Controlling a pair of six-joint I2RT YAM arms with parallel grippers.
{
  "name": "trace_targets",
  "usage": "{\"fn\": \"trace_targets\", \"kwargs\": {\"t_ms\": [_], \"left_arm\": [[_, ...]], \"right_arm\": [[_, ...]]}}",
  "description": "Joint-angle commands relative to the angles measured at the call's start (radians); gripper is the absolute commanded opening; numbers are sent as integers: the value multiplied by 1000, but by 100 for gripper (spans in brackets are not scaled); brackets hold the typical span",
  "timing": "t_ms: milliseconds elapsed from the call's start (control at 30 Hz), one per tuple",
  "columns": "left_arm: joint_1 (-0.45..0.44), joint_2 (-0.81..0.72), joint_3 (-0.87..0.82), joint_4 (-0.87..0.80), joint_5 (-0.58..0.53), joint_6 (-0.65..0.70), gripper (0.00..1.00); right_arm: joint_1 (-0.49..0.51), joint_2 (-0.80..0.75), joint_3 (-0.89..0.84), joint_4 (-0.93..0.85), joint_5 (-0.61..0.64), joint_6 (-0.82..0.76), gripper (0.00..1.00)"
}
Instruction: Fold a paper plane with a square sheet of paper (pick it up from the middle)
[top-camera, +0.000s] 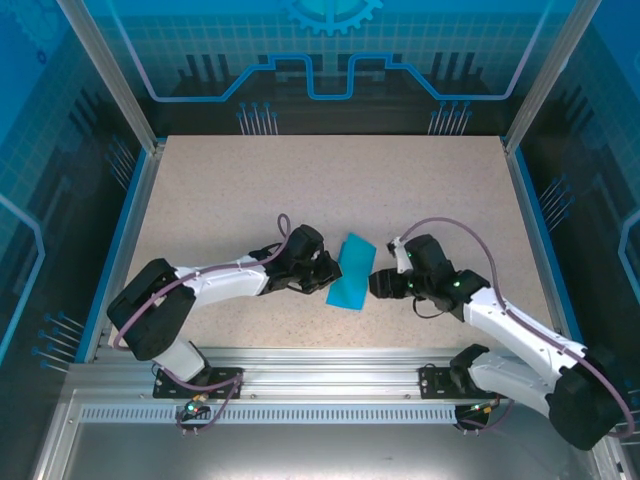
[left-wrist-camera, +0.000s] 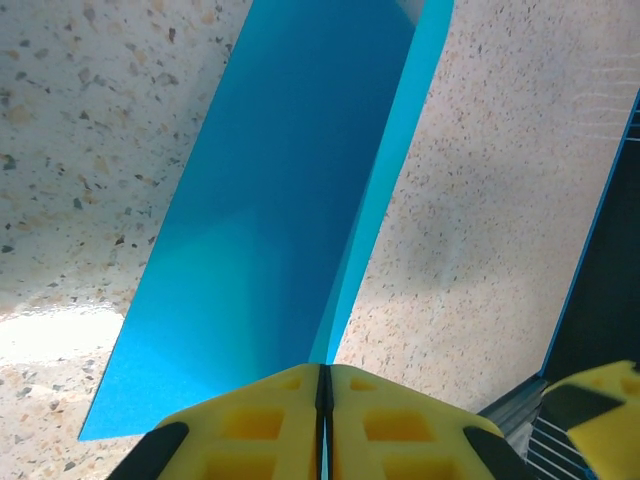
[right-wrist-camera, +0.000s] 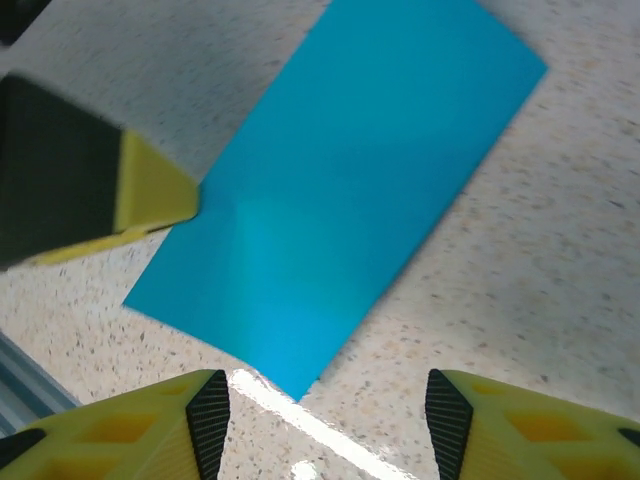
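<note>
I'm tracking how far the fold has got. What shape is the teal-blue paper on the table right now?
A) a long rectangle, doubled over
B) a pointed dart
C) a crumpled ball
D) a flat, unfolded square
A: the sheet of paper lies as a long rectangle, and the left wrist view shows a second layer's edge running along one long side.
</note>
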Motion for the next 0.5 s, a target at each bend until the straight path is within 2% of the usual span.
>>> {"fn": "trace_targets", "kwargs": {"t_ms": [0, 133, 233, 467], "left_arm": [[-5, -21, -2, -7, -25, -26, 12], [-4, -11, 6, -1, -14, -30, 12], [-4, -10, 8, -2, -8, -28, 13], [-4, -10, 6, -1, 1, -26, 13]], "right_arm": [[132, -11, -30, 100, 120, -65, 58], [305, 39, -29, 166, 280, -66, 58], [379, 88, -22, 221, 356, -57, 57], [414, 191, 24, 259, 375, -75, 58]]}}
